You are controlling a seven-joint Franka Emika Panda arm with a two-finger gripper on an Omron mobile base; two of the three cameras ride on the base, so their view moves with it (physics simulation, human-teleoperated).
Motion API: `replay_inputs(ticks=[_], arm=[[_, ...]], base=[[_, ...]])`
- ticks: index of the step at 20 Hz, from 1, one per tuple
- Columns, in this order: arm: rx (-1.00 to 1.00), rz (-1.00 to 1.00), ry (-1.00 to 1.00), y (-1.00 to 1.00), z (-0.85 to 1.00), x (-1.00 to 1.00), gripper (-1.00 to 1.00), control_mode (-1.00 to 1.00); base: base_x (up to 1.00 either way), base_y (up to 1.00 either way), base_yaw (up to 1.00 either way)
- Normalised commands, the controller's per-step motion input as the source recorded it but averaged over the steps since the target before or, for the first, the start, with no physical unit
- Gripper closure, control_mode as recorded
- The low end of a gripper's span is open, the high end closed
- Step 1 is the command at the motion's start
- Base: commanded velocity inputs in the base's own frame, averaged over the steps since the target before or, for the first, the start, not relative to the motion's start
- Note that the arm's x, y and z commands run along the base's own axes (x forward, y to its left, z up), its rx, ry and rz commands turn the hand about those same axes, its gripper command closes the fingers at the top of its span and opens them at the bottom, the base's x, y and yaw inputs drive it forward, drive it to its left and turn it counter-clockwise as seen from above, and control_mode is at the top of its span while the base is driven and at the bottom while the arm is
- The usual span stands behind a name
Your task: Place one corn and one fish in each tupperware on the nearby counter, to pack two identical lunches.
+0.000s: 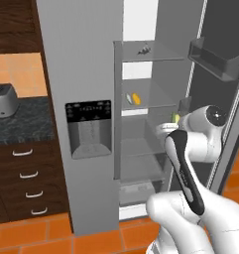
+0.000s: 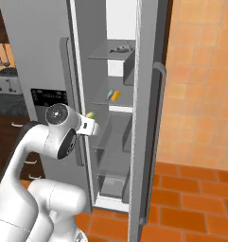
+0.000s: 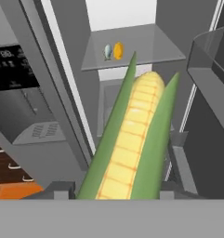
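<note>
My gripper (image 3: 117,189) is shut on a corn (image 3: 132,139), a yellow ear with green husk leaves that stands up between the fingers. From the base, that held corn (image 1: 175,118) (image 2: 91,115) hangs just in front of the open fridge's middle shelves. A small orange-yellow item (image 1: 134,98) (image 2: 114,95) (image 3: 115,51) lies on a shelf deeper inside. A small dark fish (image 1: 143,49) (image 2: 120,48) rests on the top shelf. The black speckled counter (image 1: 27,121) lies left of the fridge. The tupperware is out of view.
The open fridge door with its bin (image 1: 215,62) stands close to my right. The shut door with the dispenser panel (image 1: 89,126) is to the left. A silver toaster (image 1: 2,99) sits on the counter above drawers (image 1: 27,178).
</note>
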Motion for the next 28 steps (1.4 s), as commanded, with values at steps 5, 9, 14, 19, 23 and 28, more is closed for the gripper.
replay_inputs(ticks=[5, 9, 14, 19, 23, 28], arm=[[0.0, 0.0, 0.0, 0.0, 0.0, 0.0, 1.0, 1.0], [0.0, 0.0, 0.0, 0.0, 0.0, 0.0, 1.0, 1.0], [0.0, 0.0, 0.0, 0.0, 0.0, 0.0, 1.0, 1.0], [0.0, 0.0, 0.0, 0.0, 0.0, 0.0, 1.0, 1.0], [0.0, 0.0, 0.0, 0.0, 0.0, 0.0, 1.0, 1.0], [0.0, 0.0, 0.0, 0.0, 0.0, 0.0, 1.0, 1.0]], base=[[-0.44, 1.0, 0.15], [-0.17, 1.0, 0.16], [0.0, 1.0, 0.44], [0.04, 1.0, 0.64], [0.25, 1.0, 0.63], [0.8, 0.92, 0.57]])
